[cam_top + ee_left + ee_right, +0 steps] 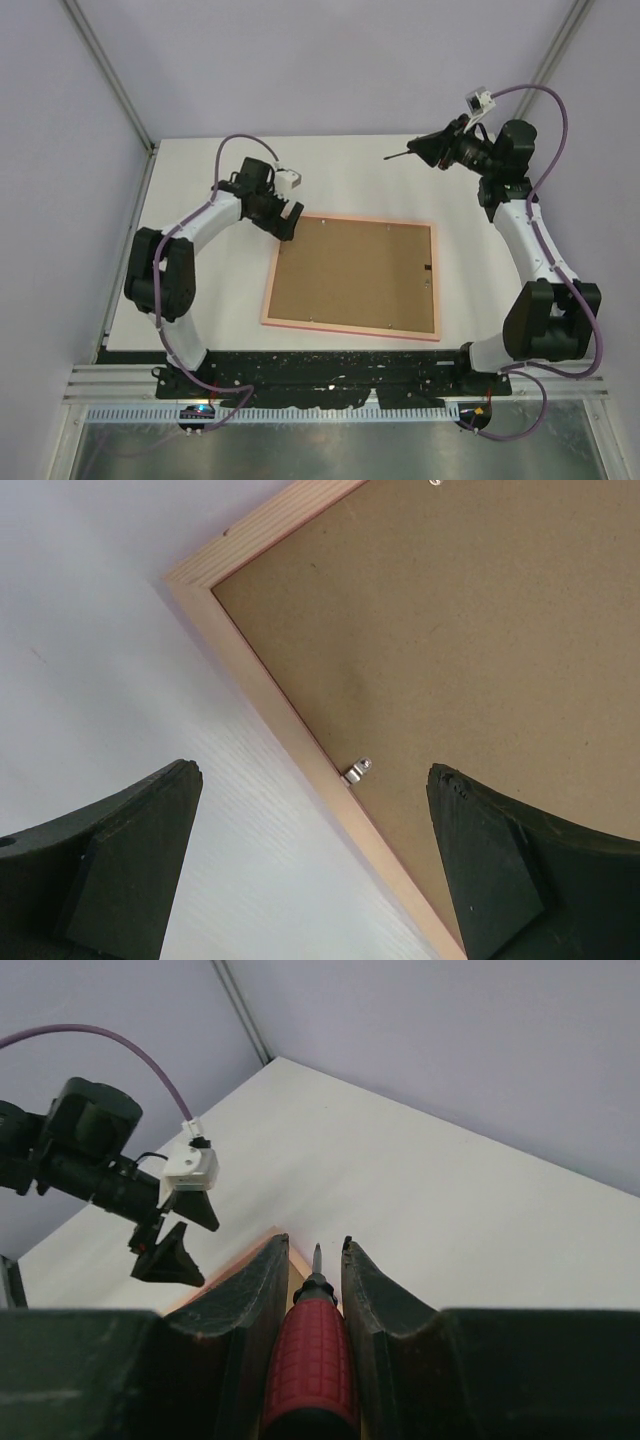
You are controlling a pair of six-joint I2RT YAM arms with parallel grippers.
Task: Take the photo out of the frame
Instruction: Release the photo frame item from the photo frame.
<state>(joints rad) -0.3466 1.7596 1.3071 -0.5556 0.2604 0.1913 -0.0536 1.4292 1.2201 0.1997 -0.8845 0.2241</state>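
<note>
A white table (190, 170) stands between pale lilac walls. Over the far-left corner of the frame (350, 328) hangs the left gripper (288, 222), its fingers wide apart and touching nothing. The frame lies face down mid-table, brown backing board (350, 275) uppermost. Above the table's far-right corner the right gripper (432, 150) is clamped on a red-handled screwdriver (312, 1360).

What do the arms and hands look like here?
The left arm and right arm match: white link shells, black joint housings, a purple cable looped along each. The left hand and right hand are black, with two wedge-shaped fingers. A small white module sits at each wrist.
</note>
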